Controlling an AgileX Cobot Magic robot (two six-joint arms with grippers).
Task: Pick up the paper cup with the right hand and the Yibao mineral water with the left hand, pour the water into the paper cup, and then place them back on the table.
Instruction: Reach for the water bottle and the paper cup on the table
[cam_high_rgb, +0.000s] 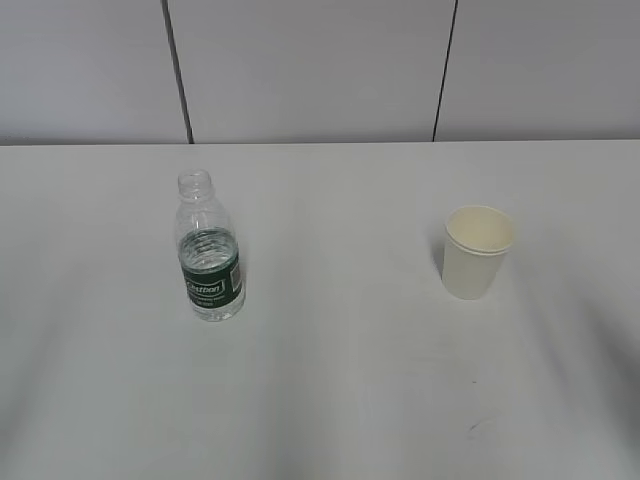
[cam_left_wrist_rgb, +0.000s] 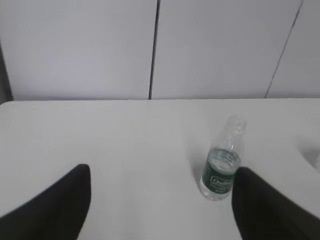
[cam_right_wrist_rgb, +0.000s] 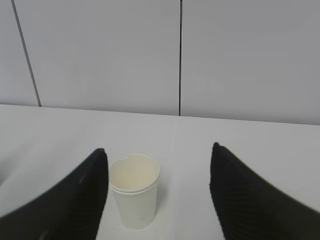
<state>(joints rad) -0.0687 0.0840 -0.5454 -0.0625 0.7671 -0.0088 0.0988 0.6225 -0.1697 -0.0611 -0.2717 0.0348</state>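
clear ribbed bottle (cam_high_rgb: 209, 252), green label, capless

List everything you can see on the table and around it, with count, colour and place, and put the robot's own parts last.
Yibao mineral water: one, clear bottle with dark green label, no cap, upright on the left of the table.
paper cup: one, cream-white, upright on the right, apart from the bottle.
table: one, white, small dark scuff near the front right.
wall panels: pale grey, dark seams, behind the table.
left tool: one, black, open, bottle ahead near its right finger.
right tool: one, black, open, cup ahead between its fingers.
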